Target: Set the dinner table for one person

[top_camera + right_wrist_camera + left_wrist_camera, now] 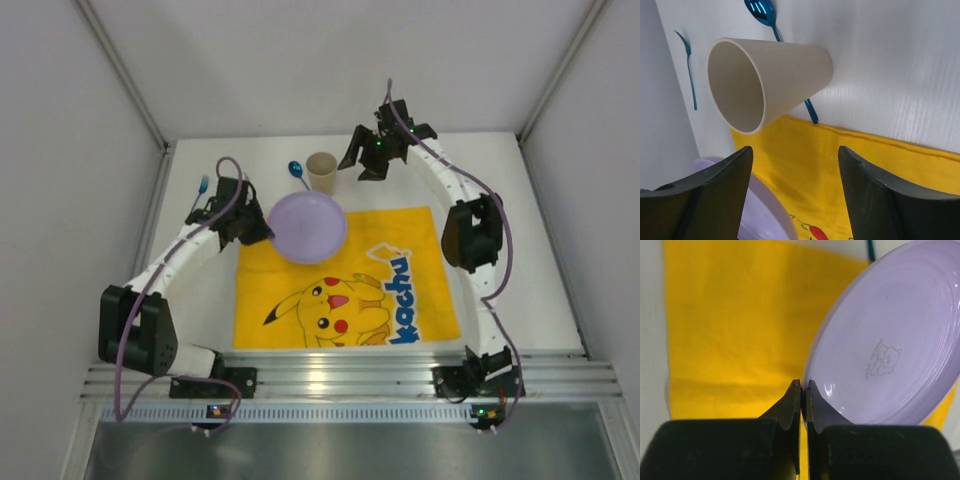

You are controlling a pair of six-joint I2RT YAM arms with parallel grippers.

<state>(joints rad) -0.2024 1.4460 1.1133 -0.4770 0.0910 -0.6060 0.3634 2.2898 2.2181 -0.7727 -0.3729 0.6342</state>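
From above, the white desk [530, 260] carried a yellow cartoon mat [340, 290] across its near middle, with bare room to the mat's right and along the far edge. The left claw [265, 230] was pinching the left rim of a lavender plate [310, 225] over the mat's far left corner. Just beyond the plate stood a beige cup [321, 172], and a blue spoon [297, 172] lay beside it. A blue fork [202, 186] lay near the desk's left edge, close to the left arm. The right claw [362, 168] hung just right of the cup. In the left wrist view, both fingers [792, 402] were pressed onto the plate's [890, 340] rim. The plate was tilted over the mat [730, 315], showing a small bear print. A strip of desk [650, 340] showed at the left. In the right wrist view, the claw [795, 150] was spread wide and held nothing. The cup [775, 75] stood beyond it on the matte, faintly ribbed desk [890, 60]. The spoon [762, 12] passed behind the cup and reached the mat's [865, 175] hem. The fork [687, 65] lay well apart to the left, and the plate's [760, 210] rim curved in between the fingers.
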